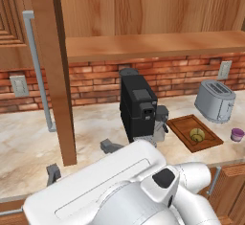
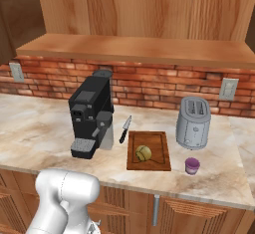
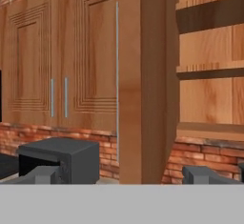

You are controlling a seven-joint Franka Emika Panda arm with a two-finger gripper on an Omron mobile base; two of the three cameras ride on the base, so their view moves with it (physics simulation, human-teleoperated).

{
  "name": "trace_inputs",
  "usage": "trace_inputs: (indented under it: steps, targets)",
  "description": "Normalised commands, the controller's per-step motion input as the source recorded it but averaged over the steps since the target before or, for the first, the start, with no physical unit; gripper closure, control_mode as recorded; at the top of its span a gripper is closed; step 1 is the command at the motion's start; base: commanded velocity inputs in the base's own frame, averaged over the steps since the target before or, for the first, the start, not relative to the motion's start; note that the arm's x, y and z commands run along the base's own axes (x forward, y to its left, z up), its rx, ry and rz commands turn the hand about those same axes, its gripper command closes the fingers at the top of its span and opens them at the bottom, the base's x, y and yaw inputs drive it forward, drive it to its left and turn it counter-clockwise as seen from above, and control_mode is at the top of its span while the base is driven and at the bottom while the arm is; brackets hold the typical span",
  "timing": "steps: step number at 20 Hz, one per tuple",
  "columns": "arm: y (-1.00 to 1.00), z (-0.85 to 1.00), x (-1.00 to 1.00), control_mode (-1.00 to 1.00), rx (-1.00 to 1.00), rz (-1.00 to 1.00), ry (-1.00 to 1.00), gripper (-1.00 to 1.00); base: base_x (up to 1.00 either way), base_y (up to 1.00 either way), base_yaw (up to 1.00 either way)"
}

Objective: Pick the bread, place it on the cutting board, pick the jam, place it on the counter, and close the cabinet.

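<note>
Bread (image 2: 143,153), small round yellowish-brown lump, sits on the board (image 2: 160,162), roughly mid-board, nothing else on it. Board is dark brown, flat, grooved rim, lying on the counter (image 2: 40,123) near its front edge, between the coffee machine (image 2: 90,114) and the toaster (image 2: 193,122). Jam (image 2: 192,166), squat jar with purple top, stands upright on the counter just beside the board's right front corner, in front of the toaster, apart from both. Knife (image 2: 124,129) lies on the counter by the board's back left corner, blade toward the wall; cannot tell if it touches the board.

Cabinet (image 3: 143,80) door stands open, seen edge-on in the hand view as a tall wooden slab, with bare shelves (image 3: 209,68) to its right; nothing visible on them. In the left base view the same door (image 1: 53,71) hangs out over the counter's left part, silver bar handle (image 1: 38,71) on its left side. Closed cabinet doors with handles further left in the hand view.

Gripper (image 3: 123,174) faces the open door's edge, fingertips (image 3: 44,174) spread wide apart, holding nothing, with the door edge between them in view; contact cannot be told. Brick backsplash and wall sockets (image 2: 228,88) behind.
</note>
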Motion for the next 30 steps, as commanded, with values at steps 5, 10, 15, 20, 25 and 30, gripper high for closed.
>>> trace_inputs:
  steps: [5,10,15,20,25,30]
  targets:
    - [0.03,0.00,0.07,-1.00,0.00,0.00,0.00,-1.00,0.00,0.00,0.00]
    - [0.03,0.00,0.07,-1.00,0.00,0.00,0.00,-1.00,0.00,0.00,0.00]
    - [0.05,-0.02,0.04,-1.00,0.00,0.00,0.00,-1.00,0.00,0.00,0.00]
    - [0.07,-0.04,0.02,-1.00,0.00,-0.01,-0.01,-1.00,0.00,0.00,0.00]
    - [0.06,-0.01,0.04,-1.00,0.00,-0.02,-0.01,-1.00,0.00,0.00,0.00]
    - [0.00,0.00,0.07,-1.00,0.00,-0.04,-0.02,-1.00,0.00,0.00,0.00]
